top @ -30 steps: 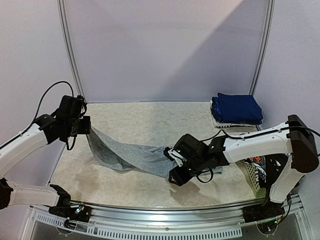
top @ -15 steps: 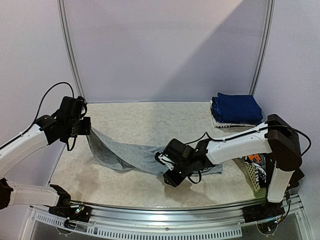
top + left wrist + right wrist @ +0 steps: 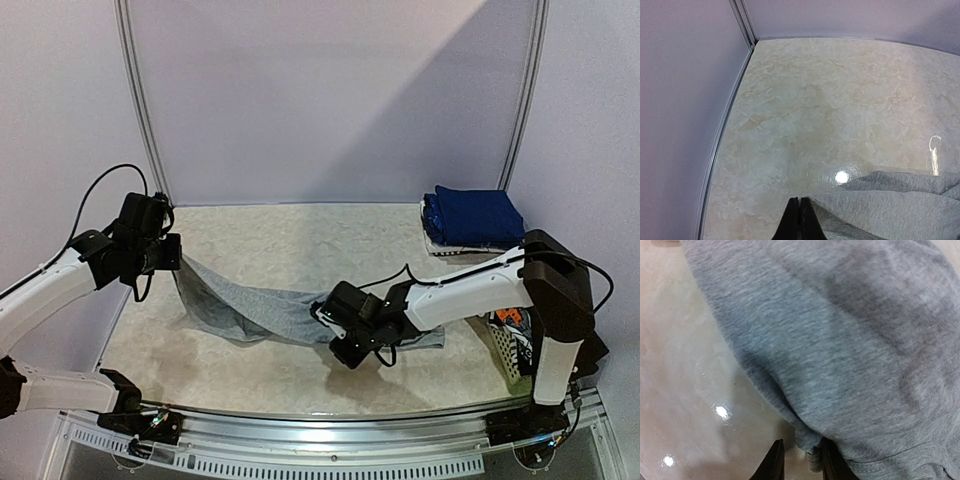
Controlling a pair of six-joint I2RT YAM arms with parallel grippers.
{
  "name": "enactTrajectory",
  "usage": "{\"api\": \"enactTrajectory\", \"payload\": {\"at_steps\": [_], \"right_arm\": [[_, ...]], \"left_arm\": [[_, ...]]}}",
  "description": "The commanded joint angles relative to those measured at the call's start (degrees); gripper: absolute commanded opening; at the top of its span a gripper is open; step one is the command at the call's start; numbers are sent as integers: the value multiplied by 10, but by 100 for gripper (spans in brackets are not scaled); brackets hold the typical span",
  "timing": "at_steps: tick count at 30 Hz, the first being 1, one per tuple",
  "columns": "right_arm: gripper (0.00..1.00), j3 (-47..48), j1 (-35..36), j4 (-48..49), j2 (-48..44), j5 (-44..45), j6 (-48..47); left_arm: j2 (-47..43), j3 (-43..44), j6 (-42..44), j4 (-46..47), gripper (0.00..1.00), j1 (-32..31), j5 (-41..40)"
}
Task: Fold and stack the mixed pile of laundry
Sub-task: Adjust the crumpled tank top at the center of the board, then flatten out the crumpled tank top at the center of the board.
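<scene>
Surface: pale marbled beige table [image 3: 300, 235], glossy, with lamp glints showing in both wrist views. Room: plain lavender-white walls [image 3: 330, 90] behind and on both sides, and two thin metal posts [image 3: 140, 110] rising at the back corners. A metal rail [image 3: 330, 425] runs along the near edge.

The grey shirt [image 3: 262, 312] lies across the middle of the table from left to right. Its left end is lifted off the surface and the rest sags down onto the table. A folded navy blue stack [image 3: 478, 215] sits at the far right corner, well apart from the shirt, with a lighter piece under it. The white lattice basket [image 3: 503, 355] stands off the right edge, with printed cloth [image 3: 510, 320] inside.

The left gripper [image 3: 176, 254] is raised at the left side, holding the shirt's lifted end. The right gripper [image 3: 333, 335] is low on the shirt's near-right part.

Only the top view shows the stack, basket, both arms and the whole shirt. Only the left wrist view shows the black fingertips [image 3: 800, 222] pressed tight together, with shirt fabric coming out right beside them and the back-left table corner beyond. Only the right wrist view shows the hem detail. There the fingers [image 3: 774, 462] are narrowly spread with a small fold of shirt hem between them. One finger is on the cloth and the other has a slight gap.
</scene>
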Motion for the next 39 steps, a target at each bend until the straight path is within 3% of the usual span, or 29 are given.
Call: {"api": "enactTrajectory", "payload": {"at_steps": [1,8,14,20,27,32,39], "right_arm": [[21,-28,-9,-39,14,14,-5],[0,-30,-10,-32,26,40,-4],[0,-36,-10,-49,-45,85,5],[0,-4,-10,-118,-186,156,8],[0,71,-9,-178,-331,211,-54],[0,143,-8,-198,-408,183,-115],[0,284,5,-277,-435,149,-199]], "left_arm": [[-2,-6,1,-6,0,7,-10],[-3,-6,4,-6,0,7,-12],[-38,-2,3,-5,0,7,2],[-88,22,-1,-17,0,6,32],[-143,61,6,19,0,3,140],[-150,127,15,30,0,0,225],[-174,216,28,52,0,-1,326]]}}
